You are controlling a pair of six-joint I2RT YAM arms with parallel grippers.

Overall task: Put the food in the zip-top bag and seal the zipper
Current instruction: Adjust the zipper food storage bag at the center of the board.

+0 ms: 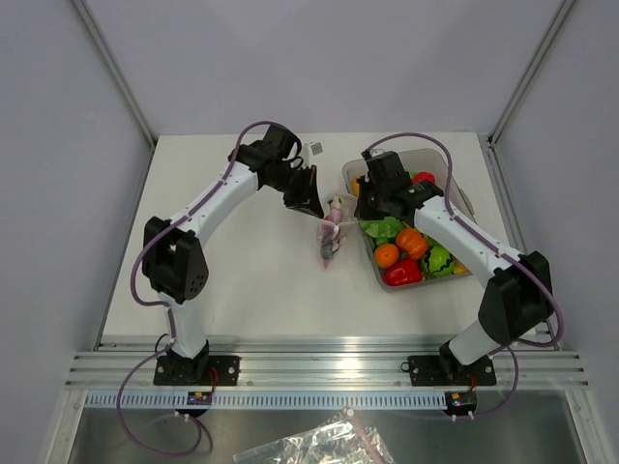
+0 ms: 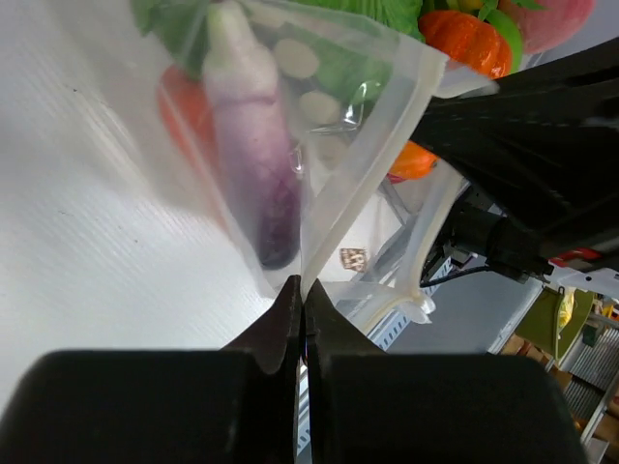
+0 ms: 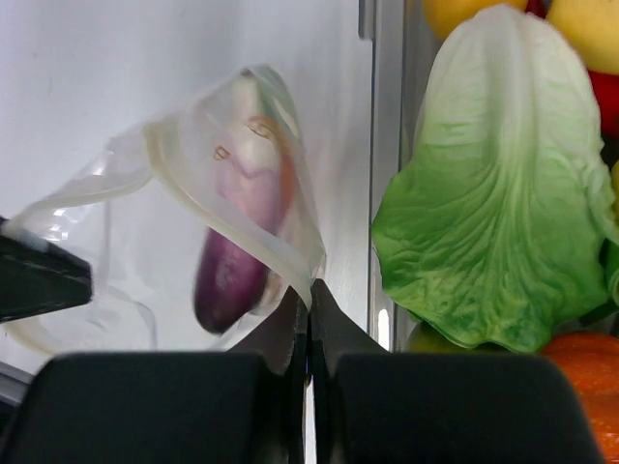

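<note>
My arms angle inward toward the table's (image 1: 242, 280) far edge, left gripper (image 2: 302, 295) and right gripper (image 3: 309, 300) both pinching the zip-top bag (image 1: 331, 237).

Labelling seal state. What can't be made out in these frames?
zipper: open or sealed unclear; crumpled in both wrist views, too small from top.
red-orange piece: blurred behind eggplant, left wrist.
small orange piece: whether it is inside the zip-top bag, hidden by folds.
</note>
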